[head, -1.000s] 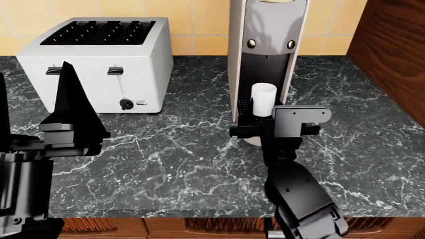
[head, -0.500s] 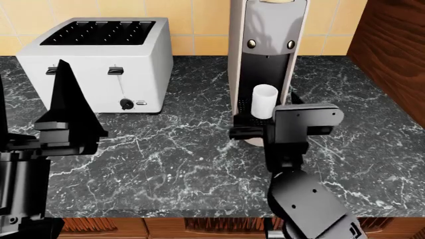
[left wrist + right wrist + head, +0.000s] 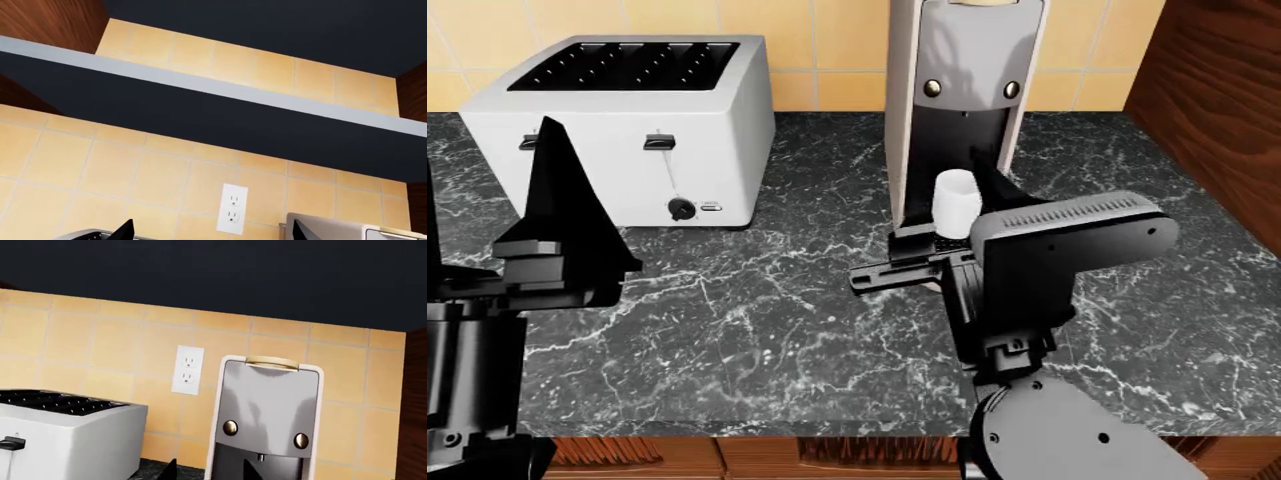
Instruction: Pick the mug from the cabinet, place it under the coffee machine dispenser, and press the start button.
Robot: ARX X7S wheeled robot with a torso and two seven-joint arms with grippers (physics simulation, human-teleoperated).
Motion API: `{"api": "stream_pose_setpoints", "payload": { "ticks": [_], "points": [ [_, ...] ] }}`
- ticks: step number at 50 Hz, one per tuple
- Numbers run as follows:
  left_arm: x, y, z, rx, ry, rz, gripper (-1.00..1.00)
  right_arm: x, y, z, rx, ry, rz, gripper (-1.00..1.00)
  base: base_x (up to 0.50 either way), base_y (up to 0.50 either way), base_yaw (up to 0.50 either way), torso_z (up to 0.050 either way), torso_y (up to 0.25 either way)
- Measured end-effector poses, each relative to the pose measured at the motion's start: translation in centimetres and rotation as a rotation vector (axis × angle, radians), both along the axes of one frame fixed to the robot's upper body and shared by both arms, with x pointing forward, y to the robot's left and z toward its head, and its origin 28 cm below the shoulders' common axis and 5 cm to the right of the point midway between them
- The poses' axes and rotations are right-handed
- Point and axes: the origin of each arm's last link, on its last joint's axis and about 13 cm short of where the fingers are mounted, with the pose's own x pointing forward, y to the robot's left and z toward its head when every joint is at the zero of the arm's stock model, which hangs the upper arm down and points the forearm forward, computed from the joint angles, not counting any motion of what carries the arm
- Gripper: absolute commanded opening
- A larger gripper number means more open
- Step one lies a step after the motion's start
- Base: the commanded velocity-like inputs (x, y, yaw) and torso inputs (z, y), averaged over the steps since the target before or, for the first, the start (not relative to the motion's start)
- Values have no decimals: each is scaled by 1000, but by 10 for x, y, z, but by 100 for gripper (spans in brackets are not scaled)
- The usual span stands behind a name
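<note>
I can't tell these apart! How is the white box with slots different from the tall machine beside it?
The toaster is low, wide and white, with four dark slots on top; the coffee machine is tall, slim and grey-beige. The toaster has two levers and one dark knob on its front; the coffee machine has two small round knobs above a dark recess. The toaster's slots are empty; the coffee machine has a white mug standing in its recess. Both stand on the dark marble counter by the tiled wall.

The mug (image 3: pixel 957 203) is plain white, as is the toaster (image 3: pixel 627 125) (dark slots on top). The coffee machine (image 3: pixel 964 90) is grey-beige with brass-coloured knobs. Black marble counter (image 3: pixel 787 300) shows white veins; wall tiles (image 3: pixel 100 340) are yellow-tan.
</note>
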Motion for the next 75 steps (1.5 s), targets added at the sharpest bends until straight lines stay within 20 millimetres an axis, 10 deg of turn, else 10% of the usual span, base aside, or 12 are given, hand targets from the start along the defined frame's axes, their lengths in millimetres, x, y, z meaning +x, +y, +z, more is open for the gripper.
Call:
{"api": "stream_pose_setpoints", "payload": {
  "ticks": [75],
  "points": [
    [2,0,0,-8,11,-2,100,81,-6,28,-171,44,-74,-100,0,0,0,0,0]
  ]
}}
